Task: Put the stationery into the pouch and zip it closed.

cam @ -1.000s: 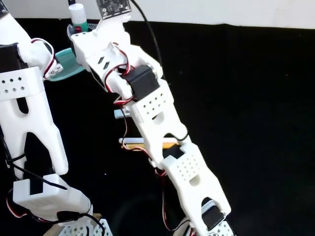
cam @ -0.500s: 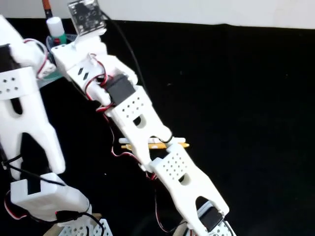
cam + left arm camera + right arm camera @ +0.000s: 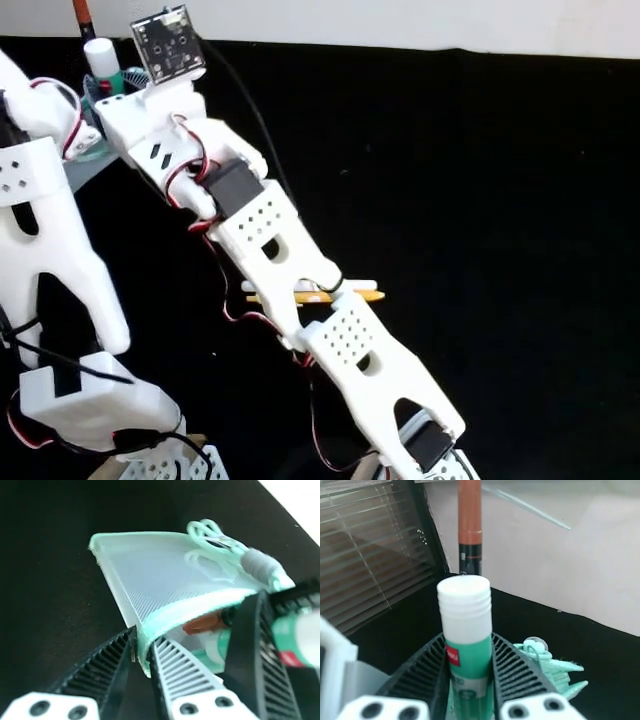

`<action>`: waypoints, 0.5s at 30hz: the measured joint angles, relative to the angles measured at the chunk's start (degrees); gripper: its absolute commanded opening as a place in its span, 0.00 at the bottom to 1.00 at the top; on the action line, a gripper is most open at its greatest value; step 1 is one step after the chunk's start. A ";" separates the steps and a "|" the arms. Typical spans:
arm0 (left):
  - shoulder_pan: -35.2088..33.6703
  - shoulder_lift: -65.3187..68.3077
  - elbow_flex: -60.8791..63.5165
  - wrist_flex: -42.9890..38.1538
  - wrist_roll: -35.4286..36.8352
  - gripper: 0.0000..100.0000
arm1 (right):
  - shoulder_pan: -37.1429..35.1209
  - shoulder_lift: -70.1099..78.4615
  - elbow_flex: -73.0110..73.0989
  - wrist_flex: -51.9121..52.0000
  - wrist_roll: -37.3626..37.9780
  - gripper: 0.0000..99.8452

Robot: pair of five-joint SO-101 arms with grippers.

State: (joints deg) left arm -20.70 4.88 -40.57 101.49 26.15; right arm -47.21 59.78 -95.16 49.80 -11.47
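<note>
Two grippers meet at one pouch. The left gripper (image 3: 142,637) is pressed together on the green rim of the pouch (image 3: 160,575), a thin pinch on soft mesh that props the mouth open. The right gripper (image 3: 467,640) is pinching a glue stick (image 3: 465,615) upright, right at that mouth and just beside the left gripper's fingers. An orange-brown marker (image 3: 470,525) stands just beyond the glue stick from the right gripper; its lower end seems to sit inside the opening, though how deep is hidden. The likely trouble is the rim. If the stick catches the fabric on the way in, it could drag the mesh out of the left gripper's narrow hold and the mouth would collapse. If it is let go too high, the round stick could tip onto the black table (image 3: 500,200) and roll, or knock the marker out. A tall marker poking from the mouth would also block the zip, whose pull (image 3: 257,564) sits at the pouch end away from the left gripper. Well behind the right gripper, a yellow pencil (image 3: 355,295) and a white pen (image 3: 350,284) lie under the right arm (image 3: 290,260), which covers their middles.
</note>
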 measured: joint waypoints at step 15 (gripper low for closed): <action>14.24 -3.08 -4.04 0.00 0.00 0.01 | 1.14 -13.98 0.09 13.36 6.07 0.01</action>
State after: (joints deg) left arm -6.46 1.80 -44.62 101.49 26.15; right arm -46.07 45.80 -95.08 63.16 -5.41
